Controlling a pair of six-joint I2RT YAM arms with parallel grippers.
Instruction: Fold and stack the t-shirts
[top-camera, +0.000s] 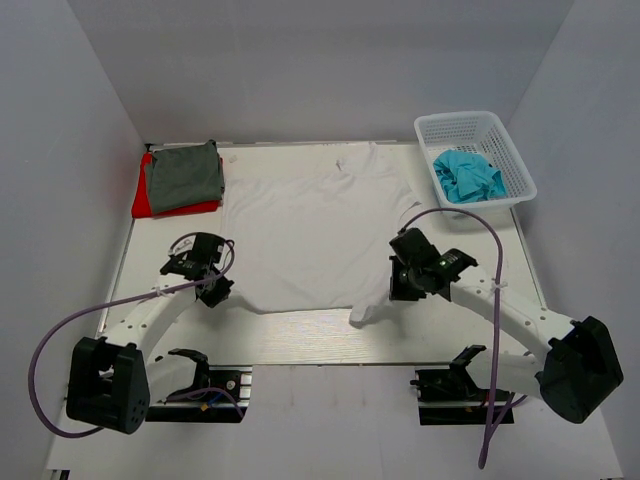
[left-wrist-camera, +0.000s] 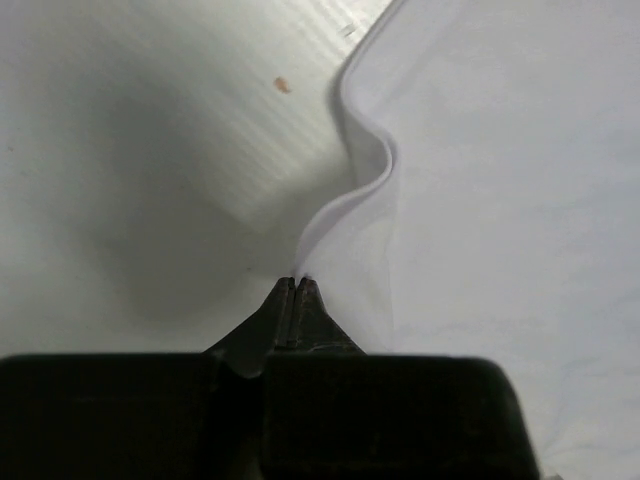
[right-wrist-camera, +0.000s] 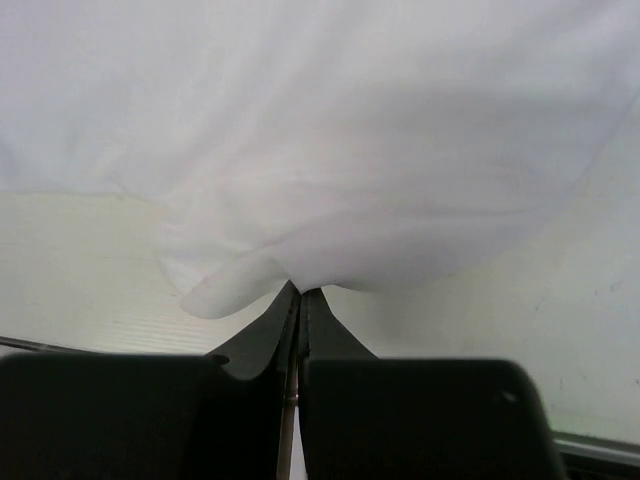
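T-shirt of soft white cloth (top-camera: 310, 225) spread on pale table (top-camera: 300, 340), left gripper (left-wrist-camera: 297, 285) closed tight on its near edge, right gripper (right-wrist-camera: 300, 292) closed tight on its bunched near corner

Left pincer (left-wrist-camera: 298, 283) clamped tight, held low; right pincer (right-wrist-camera: 302, 290) likewise

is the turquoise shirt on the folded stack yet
No, the turquoise shirt lies crumpled in the white basket at the far right.

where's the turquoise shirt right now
In the top view the turquoise t-shirt lies crumpled in the white basket at the far right, beside the spread white t-shirt.
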